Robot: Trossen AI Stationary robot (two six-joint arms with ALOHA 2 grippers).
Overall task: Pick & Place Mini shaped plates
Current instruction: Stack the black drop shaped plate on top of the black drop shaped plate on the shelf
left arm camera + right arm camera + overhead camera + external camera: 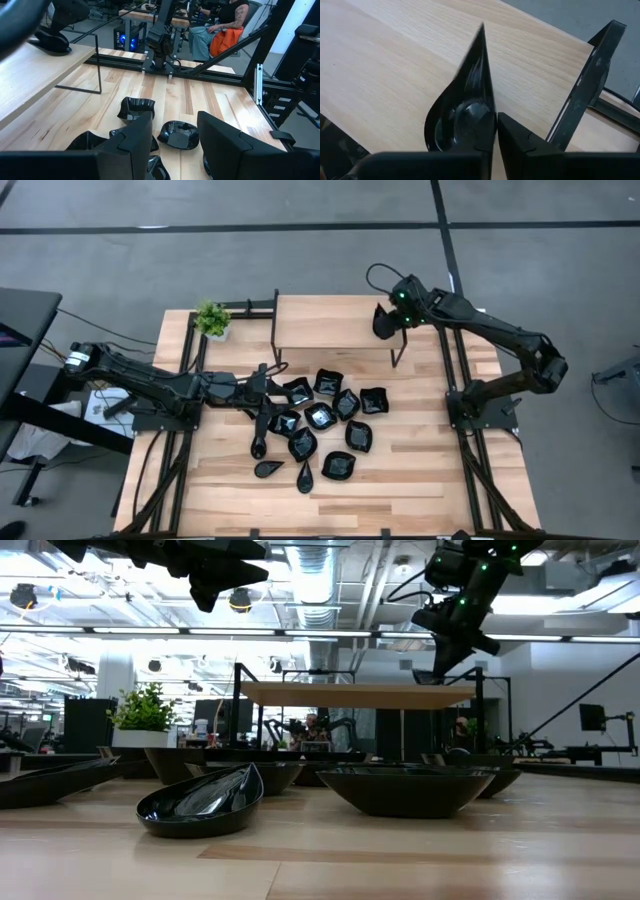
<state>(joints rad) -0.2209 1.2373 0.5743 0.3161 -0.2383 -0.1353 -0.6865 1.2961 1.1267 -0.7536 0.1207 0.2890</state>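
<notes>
Right gripper (pixel 384 321) over the raised shelf (pixel 330 315) at the counter's far edge, pinching a teardrop plate (pixel 465 107) by its rim; we should lower before letting go. Left gripper (pixel 268 383) open, empty, above the pile (pixel 320 418). We count roughly a dozen plates, one plant (pixel 212 318).

Small green potted plant (pixel 212 319) in a white pot at the far left corner of the light slatted wooden table (pixel 420 480). Beside it, raised light wooden shelf (pixel 330 323) on thin black metal legs. Beyond, seated person (pixel 220 25) with orange cloth.
</notes>
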